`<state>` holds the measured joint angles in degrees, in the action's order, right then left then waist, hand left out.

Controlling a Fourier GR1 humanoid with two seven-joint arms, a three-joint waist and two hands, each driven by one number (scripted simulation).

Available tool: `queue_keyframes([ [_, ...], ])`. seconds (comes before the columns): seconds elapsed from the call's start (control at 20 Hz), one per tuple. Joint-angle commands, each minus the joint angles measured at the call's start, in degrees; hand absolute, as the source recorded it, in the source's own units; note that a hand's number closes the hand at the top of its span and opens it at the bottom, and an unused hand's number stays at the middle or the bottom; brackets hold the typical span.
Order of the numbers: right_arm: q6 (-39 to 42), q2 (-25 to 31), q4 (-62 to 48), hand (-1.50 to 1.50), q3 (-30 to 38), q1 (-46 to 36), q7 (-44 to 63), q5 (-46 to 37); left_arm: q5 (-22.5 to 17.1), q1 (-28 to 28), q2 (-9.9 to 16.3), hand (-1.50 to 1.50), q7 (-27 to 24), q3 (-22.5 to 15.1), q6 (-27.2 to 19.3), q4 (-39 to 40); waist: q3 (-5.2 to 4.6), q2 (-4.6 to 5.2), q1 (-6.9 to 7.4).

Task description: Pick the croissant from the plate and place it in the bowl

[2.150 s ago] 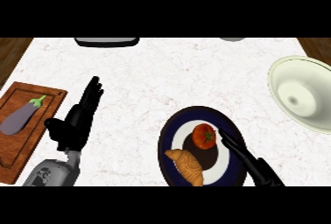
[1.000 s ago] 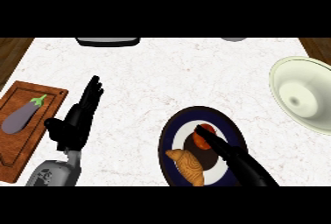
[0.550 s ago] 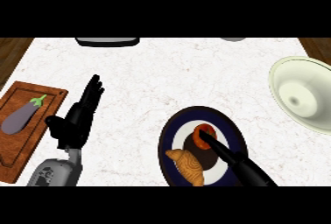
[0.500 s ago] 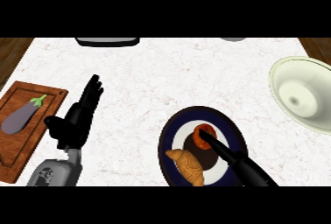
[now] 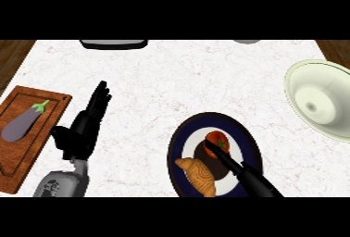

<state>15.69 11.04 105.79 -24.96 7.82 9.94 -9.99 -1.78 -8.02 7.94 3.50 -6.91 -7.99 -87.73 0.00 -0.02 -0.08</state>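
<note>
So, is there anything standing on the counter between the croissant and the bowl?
Nothing visible stands on the counter between them. The croissant shares the plate with a tomato, which lies towards the bowl, under the right hand.

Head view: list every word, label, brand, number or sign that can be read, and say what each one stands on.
None: no readable text shows anywhere in this view.
The plate, croissant, tomato, bowl, cutting board and eggplant carry no lettering.
The two dark and grey things cut off at the counter's far edge show no marks either.
</note>
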Motion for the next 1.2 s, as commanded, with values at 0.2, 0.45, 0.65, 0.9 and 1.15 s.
queue_keyframes([
  [0.2, -1.00, -2.26, -8.01, -1.50, 0.72, 1.15, -6.91, -2.39, 0.24, 3.78, 0.21, 0.00, 2.02, 2.10, 2.29, -5.45, 0.01, -0.03, 0.12],
  [0.45, -2.67, -3.52, -13.08, -1.50, 0.61, 0.06, -10.44, -6.05, 3.68, 2.74, -2.85, 0.00, 1.06, -0.03, 0.98, -3.59, 0.01, -0.02, 0.06],
  [0.65, -6.61, -3.09, -13.49, -1.50, 0.02, -1.20, -7.51, -12.33, 1.80, 0.90, -0.91, 0.00, 5.87, 2.06, 1.87, -5.81, 0.01, -0.10, 0.14],
  [0.9, -9.52, -6.17, -21.97, -1.50, -1.44, -4.97, -9.84, -17.21, 1.68, 0.47, -1.94, 0.00, 0.13, 3.04, 3.30, -0.32, 0.00, 0.03, 0.15],
  [1.15, -6.40, -6.11, -27.56, -1.50, 0.17, -7.44, -14.67, -14.70, 3.11, -1.20, -2.96, 0.00, 3.12, 2.33, 1.82, -1.60, 0.01, 0.06, 0.16],
])
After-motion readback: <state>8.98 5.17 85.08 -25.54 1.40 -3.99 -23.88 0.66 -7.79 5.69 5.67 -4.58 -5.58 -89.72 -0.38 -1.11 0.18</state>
